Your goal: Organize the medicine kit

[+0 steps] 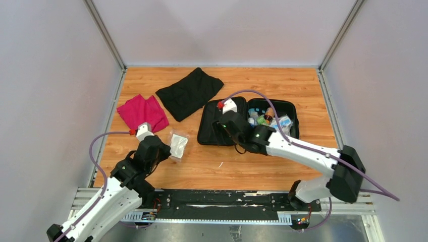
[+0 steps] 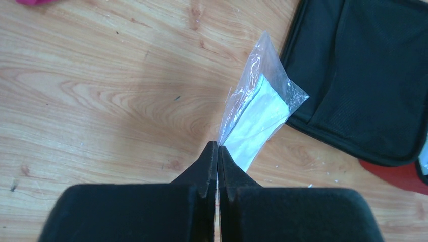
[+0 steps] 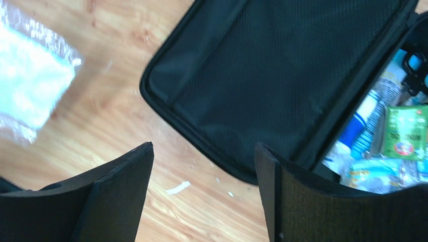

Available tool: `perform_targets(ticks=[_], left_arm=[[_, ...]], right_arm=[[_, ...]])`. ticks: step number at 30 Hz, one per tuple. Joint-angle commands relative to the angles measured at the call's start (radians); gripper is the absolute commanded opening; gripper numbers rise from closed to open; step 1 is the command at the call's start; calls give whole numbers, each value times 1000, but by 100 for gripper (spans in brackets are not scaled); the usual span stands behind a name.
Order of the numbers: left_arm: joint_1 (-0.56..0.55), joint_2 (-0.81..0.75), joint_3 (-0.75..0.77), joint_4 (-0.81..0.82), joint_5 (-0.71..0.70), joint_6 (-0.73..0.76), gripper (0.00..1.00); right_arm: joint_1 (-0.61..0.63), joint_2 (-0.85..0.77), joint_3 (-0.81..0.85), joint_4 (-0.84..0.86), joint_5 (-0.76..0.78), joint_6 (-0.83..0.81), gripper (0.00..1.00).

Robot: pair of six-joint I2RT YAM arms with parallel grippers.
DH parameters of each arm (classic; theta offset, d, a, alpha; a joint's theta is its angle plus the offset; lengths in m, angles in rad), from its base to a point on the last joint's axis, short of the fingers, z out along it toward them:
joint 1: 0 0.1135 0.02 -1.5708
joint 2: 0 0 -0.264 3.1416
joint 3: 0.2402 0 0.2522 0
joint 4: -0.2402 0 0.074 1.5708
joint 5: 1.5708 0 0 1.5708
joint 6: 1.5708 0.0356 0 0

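medicine kit (image 1: 208, 126) open flat, black-lined, left fingers (image 2: 204, 166) pinching plastic packet (image 2: 257, 113), right fingers (image 3: 121, 176) apart

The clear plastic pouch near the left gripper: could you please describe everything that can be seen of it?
A thin, crinkled transparent bag, the clear plastic pouch holds a flat white pad, perhaps gauze. The left gripper is shut on its near edge, and it stands tilted, edge-on to the wrist camera, over the wooden table, left of the open medicine kit and apart from it. Whether its far end touches the table is unclear.
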Motion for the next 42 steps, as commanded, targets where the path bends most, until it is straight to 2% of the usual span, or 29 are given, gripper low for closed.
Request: perform_targets(ticks=[1, 5, 9, 17, 28, 37, 42], left_arm=[[4, -79, -23, -19, -34, -82, 0], [5, -110, -16, -64, -40, -87, 0], [5, -120, 0, -113, -45, -92, 0], [4, -194, -2, -183, -87, -105, 0], [4, -196, -4, -182, -73, -101, 0], [4, -210, -8, -181, -79, -102, 0], [3, -211, -10, -181, -80, -101, 0]], right_arm=[[14, 179, 159, -70, 139, 200, 77], [14, 378, 385, -233, 230, 313, 77], [18, 569, 581, -376, 278, 353, 78], [20, 797, 804, -537, 392, 357, 73], [20, 951, 938, -583, 436, 293, 65], [10, 1032, 1002, -601, 453, 249, 47], [-3, 1051, 1003, -607, 444, 255, 46]])
